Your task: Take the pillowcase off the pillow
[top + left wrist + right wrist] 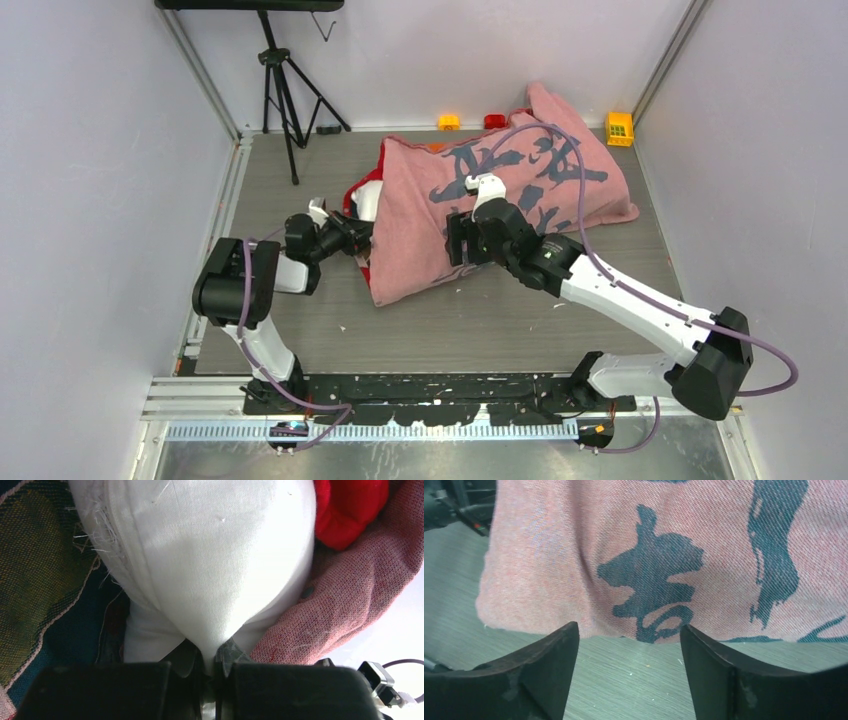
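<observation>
Most of the pillow hides inside the pillowcase.

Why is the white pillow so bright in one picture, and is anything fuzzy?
Left wrist view: the pillow fills the middle of the view and looks bright white, its weave still visible, and the left gripper pinching it is dark and blurry. Right wrist view: the pillowcase weave looks sharp and evenly lit.

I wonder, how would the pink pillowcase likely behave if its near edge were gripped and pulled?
Probably floppy: the pillowcase wrinkles and sags around the pillow, so it should bunch, not slide stiffly. Its coarse weave looks grippy rather than slippery. It might drag the pillow, though the left gripper pinching the white fabric should anchor it.
</observation>
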### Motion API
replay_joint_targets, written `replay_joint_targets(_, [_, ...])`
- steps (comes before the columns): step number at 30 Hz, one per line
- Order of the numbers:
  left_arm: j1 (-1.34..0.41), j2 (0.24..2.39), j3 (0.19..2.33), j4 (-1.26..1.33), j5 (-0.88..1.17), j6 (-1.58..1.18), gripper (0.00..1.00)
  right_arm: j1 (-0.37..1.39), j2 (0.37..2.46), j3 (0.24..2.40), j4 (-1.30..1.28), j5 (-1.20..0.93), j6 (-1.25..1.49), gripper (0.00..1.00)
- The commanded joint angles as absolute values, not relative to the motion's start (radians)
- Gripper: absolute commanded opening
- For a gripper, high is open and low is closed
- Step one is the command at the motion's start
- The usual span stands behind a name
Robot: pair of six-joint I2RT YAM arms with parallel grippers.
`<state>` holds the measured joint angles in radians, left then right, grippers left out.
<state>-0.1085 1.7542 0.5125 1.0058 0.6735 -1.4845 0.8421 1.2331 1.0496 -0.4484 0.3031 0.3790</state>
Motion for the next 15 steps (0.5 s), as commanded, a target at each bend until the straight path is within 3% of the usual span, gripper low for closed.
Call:
replay_joint_targets(1, [-0.084,1.750,0.493,1.083,0.700,-1.470,0.00,0.841,1.215,1.072,-0.374,0.212,0.334,0.80])
replay_joint_targets(4, [-0.085,1.749,0.486,1.083,0.702,-1.465,0.00,0.842,1.302,1.143,-0.385,0.164,0.331,0.74])
replay_joint_targets(7, [-0.085,1.743,0.483,1.076,0.704,-1.465,0.00,0.841,1.400,1.214,-0.408,0.127,0.334,0.60])
replay_joint_targets(11, [-0.084,1.711,0.487,1.011,0.716,-1.437,0.00,0.842,1.457,1.241,-0.424,0.184,0.359,0.24])
replay_joint_targets(15, [-0.074,1.613,0.505,0.796,0.702,-1.304,0.00,0.841,1.416,1.211,-0.440,0.323,0.367,0.01])
